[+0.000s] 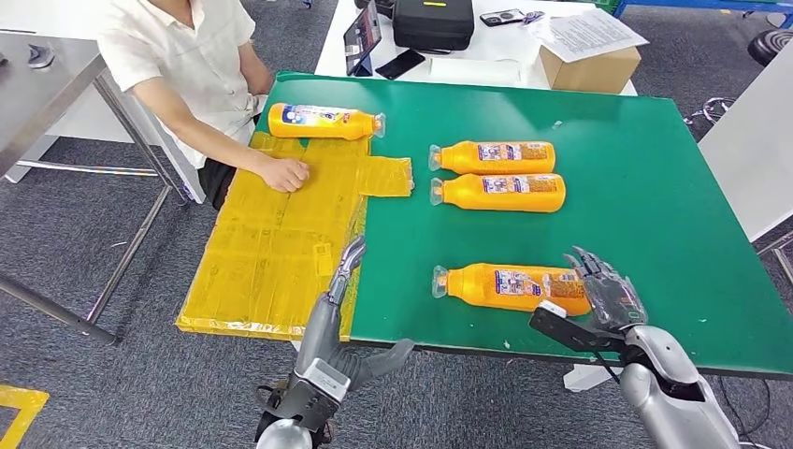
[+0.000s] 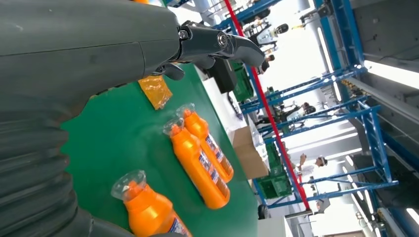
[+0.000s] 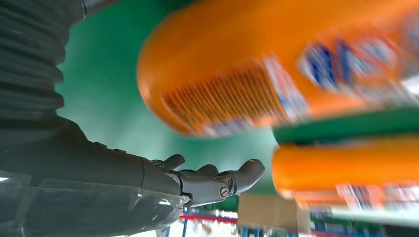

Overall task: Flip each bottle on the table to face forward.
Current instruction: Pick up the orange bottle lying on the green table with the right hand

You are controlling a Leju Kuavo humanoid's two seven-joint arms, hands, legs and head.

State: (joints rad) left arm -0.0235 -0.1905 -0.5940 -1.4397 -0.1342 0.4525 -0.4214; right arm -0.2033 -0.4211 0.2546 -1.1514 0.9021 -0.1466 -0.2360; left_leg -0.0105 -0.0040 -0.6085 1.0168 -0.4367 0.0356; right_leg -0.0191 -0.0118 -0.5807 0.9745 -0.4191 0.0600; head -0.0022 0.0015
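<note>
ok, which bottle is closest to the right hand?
The lone bottle at the table's near edge, right by the right hand; the other three lie farther back.

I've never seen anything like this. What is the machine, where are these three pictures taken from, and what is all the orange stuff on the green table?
It is a humanoid robot with two silver arms ending in many-fingered hands. The wide picture comes from a camera high on its body, looking down. The other two come from cameras at its wrists, so they look tilted.

On the green table lie four orange bottles on their sides. The nearest bottle lies by the right hand, which reaches to its base end; I cannot tell whether it grips it. A pair of bottles lies farther back. A fourth bottle lies on the yellow sheet, where a seated person's hand also rests.

The left hand hovers open at the table's near edge, holding nothing.
</note>
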